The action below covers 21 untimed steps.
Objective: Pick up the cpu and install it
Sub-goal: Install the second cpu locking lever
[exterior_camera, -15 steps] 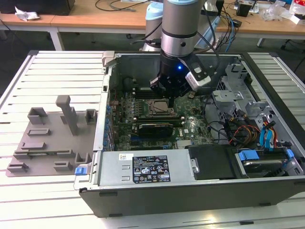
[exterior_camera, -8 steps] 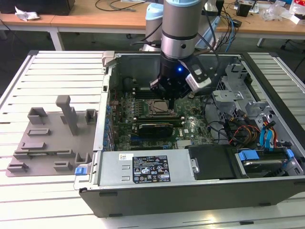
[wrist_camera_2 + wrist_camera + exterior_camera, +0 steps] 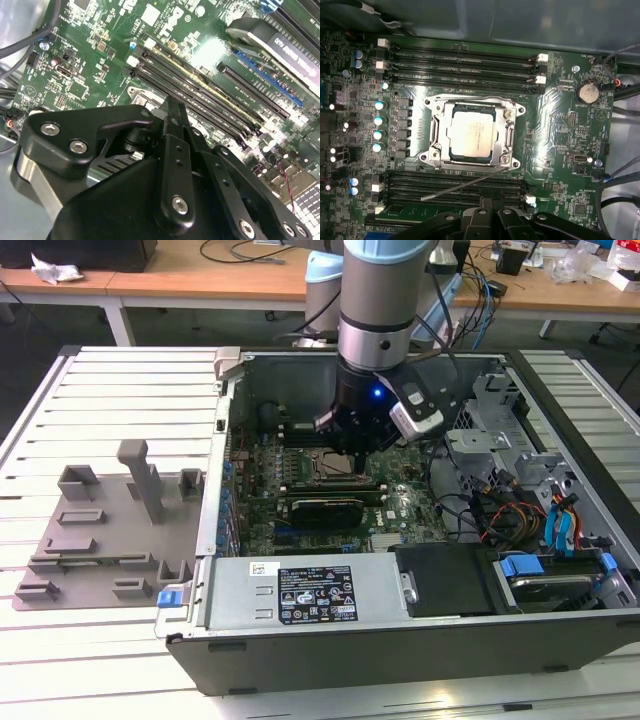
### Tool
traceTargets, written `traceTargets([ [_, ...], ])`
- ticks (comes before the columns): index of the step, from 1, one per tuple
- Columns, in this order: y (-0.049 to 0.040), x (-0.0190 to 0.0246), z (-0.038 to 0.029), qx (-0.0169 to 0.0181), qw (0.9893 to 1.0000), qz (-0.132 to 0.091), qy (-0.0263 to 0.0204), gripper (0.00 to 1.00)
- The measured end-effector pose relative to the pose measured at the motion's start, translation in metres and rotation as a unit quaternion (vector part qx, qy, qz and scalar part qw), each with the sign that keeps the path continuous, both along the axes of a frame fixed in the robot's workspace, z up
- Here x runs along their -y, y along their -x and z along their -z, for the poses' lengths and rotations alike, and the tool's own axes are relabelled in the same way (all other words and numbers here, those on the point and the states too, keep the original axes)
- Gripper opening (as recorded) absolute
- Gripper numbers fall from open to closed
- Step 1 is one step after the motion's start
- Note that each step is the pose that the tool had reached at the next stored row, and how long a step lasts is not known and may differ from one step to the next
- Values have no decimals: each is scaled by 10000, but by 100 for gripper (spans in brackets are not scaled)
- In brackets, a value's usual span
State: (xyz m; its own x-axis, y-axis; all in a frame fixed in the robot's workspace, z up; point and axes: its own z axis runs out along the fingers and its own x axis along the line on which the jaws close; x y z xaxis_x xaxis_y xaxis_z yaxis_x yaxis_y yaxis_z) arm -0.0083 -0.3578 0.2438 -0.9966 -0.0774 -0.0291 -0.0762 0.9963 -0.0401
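The cpu (image 3: pixel 472 132) lies flat inside the socket (image 3: pixel 471 134) on the motherboard (image 3: pixel 560 135), its silvery-white top facing up and the metal socket frame surrounding it on all four sides. In the first wrist view a thin metal lever (image 3: pixel 462 185) runs at a slant just beside the socket, on the side toward the fingers, over the near bank of memory slots (image 3: pixel 455 185). A second bank of memory slots (image 3: pixel 465 67) lies on the opposite side of the socket. A round coin battery (image 3: pixel 586 92) sits on the board, well apart from the socket.

The gripper (image 3: pixel 352 445) hangs directly above the socket inside the open computer case (image 3: pixel 300 640), with no visible contact with the cpu. The fingers (image 3: pixel 176 120) appear drawn together at their tips in the second wrist view, and nothing is seen held between them (their tips are dark against the board, so the closure is judged from that view alone).

In the exterior view a black expansion card (image 3: pixel 325 508) lies just beside the socket, on the side toward the case's labelled cover. A grey tray (image 3: pixel 100 540) with upright fixtures rests on the table (image 3: pixel 120 380), well apart from the socket, at the exterior view's left of the case.
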Motion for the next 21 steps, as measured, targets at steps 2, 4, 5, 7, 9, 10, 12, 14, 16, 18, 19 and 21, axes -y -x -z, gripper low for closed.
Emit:
traceTargets([
  [2,5,41,2,0,10000,0,-80,11],
  [4,14,95,5,0,9998,0,-193,11],
  [5,20,109,7,0,9997,0,-229,11],
  [7,46,139,12,0,9994,0,-343,11],
  [9,104,172,30,0,9988,0,-496,11],
  [10,118,182,43,0,9986,0,-537,11],
  [12,130,191,59,0,9985,0,-552,11],
  [14,141,192,85,0,9985,0,-551,11],
  [16,162,191,114,0,9985,0,-552,11],
  [18,184,187,128,0,9985,0,-553,11],
  [19,202,185,139,0,9985,0,-553,11],
  [21,245,184,163,0,9985,0,-553,11],
])
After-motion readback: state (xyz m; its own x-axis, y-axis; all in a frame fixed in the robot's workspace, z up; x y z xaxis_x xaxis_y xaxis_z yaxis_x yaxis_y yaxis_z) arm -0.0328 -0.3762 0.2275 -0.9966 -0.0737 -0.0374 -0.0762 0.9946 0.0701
